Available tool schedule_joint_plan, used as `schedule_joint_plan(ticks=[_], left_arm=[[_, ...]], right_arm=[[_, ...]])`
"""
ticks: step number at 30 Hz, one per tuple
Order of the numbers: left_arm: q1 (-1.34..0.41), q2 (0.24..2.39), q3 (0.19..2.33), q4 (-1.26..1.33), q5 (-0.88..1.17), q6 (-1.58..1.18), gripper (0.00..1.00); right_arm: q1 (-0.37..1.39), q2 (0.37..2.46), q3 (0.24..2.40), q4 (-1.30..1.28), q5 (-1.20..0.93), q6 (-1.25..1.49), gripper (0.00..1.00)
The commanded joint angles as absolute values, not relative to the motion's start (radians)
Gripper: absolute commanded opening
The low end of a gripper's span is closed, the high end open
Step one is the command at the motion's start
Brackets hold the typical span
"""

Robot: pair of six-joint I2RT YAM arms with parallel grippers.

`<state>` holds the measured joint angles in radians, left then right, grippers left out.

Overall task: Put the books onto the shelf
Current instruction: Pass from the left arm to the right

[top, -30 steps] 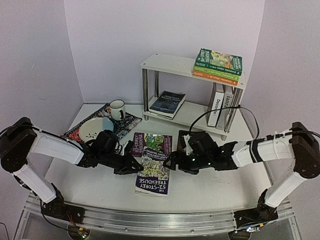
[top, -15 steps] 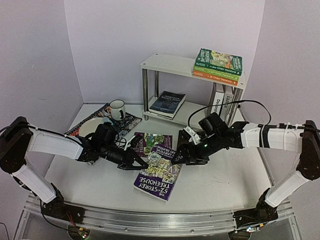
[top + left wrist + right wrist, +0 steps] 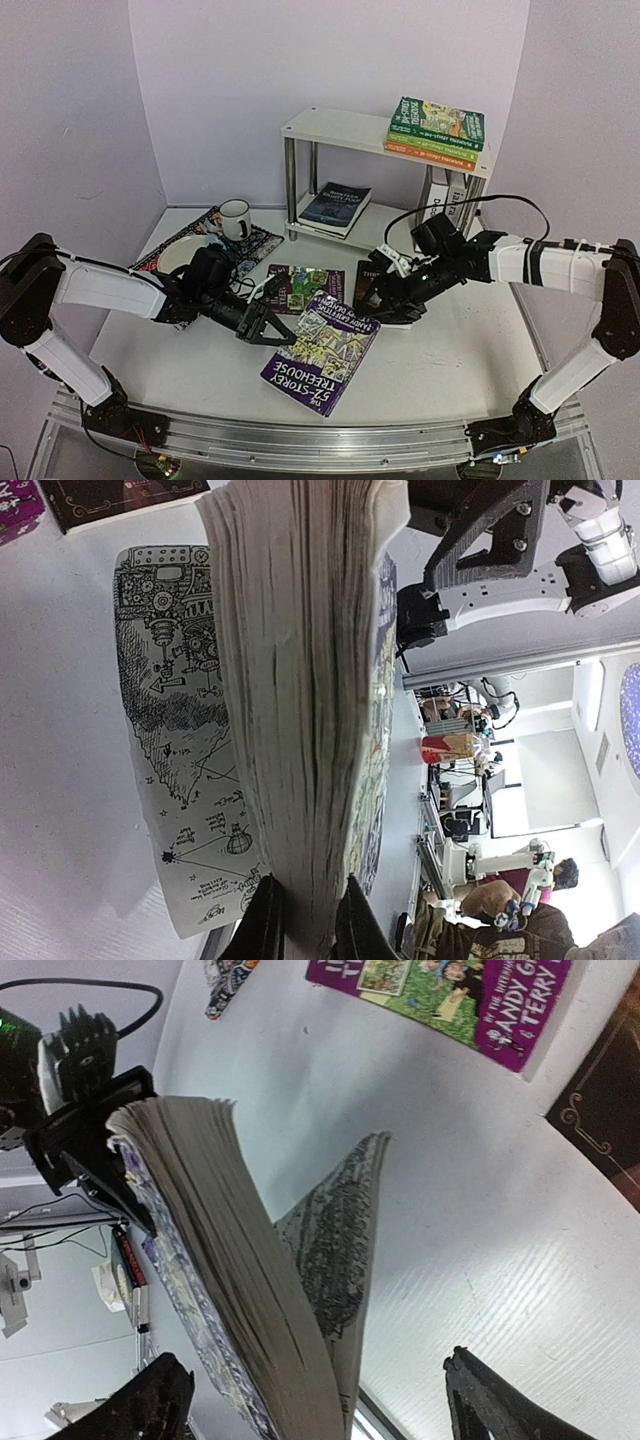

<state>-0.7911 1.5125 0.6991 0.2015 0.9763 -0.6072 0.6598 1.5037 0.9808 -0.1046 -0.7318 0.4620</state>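
Left wrist view shows the left end effector pinching the purple book by its page edge, one leaf drooping to the worktop. The right end effector is spread wide beside it. The shelf behind holds other books.

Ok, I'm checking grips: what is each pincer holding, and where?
The left pincer pinches the purple paperback book by the edge of its pages; the right pincer stands open, holding nothing.
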Motion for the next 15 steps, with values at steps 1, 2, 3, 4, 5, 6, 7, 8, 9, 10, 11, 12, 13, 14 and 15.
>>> schedule_joint_plan(ticks=[1,2,3,4,5,6,7,8,9,10,11,12,13,14,15], left_arm=[[-0.800,1.465,0.752,0.272,1.069,-0.575,0.00],[-0.801,1.468,0.754,0.272,1.071,-0.573,0.00],[-0.803,1.472,0.756,0.272,1.074,-0.572,0.00],[-0.804,1.476,0.759,0.272,1.079,-0.570,0.00],[-0.807,1.479,0.761,0.272,1.081,-0.568,0.00],[-0.809,1.481,0.763,0.272,1.083,-0.566,0.00],[-0.812,1.483,0.766,0.272,1.086,-0.565,0.00],[-0.814,1.485,0.769,0.272,1.089,-0.564,0.00],[-0.816,1.485,0.772,0.272,1.092,-0.563,0.00],[-0.819,1.485,0.773,0.272,1.094,-0.562,0.00],[-0.820,1.483,0.774,0.272,1.095,-0.562,0.00],[-0.822,1.482,0.774,0.272,1.097,-0.561,0.00],[-0.823,1.482,0.774,0.272,1.098,-0.561,0.00],[-0.824,1.482,0.774,0.272,1.100,-0.560,0.00],[-0.824,1.484,0.775,0.272,1.101,-0.562,0.00]], right_arm=[[0.663,1.529,1.034,-0.134,-0.882,0.441,0.84],[0.663,1.536,1.037,-0.134,-0.900,0.443,0.84],[0.663,1.541,1.038,-0.133,-0.912,0.443,0.83],[0.663,1.546,1.039,-0.133,-0.917,0.443,0.83],[0.663,1.554,1.040,-0.133,-0.919,0.443,0.82],[0.663,1.563,1.043,-0.133,-0.922,0.443,0.81],[0.664,1.571,1.047,-0.133,-0.926,0.443,0.79],[0.663,1.577,1.051,-0.133,-0.930,0.443,0.77],[0.663,1.586,1.056,-0.133,-0.934,0.445,0.75],[0.663,1.595,1.062,-0.132,-0.939,0.446,0.73],[0.663,1.602,1.069,-0.132,-0.943,0.446,0.70],[0.663,1.606,1.072,-0.129,-0.948,0.446,0.67],[0.663,1.610,1.074,-0.125,-0.956,0.449,0.63],[0.663,1.612,1.075,-0.117,-0.965,0.453,0.59],[0.663,1.613,1.076,-0.109,-0.972,0.456,0.55]])
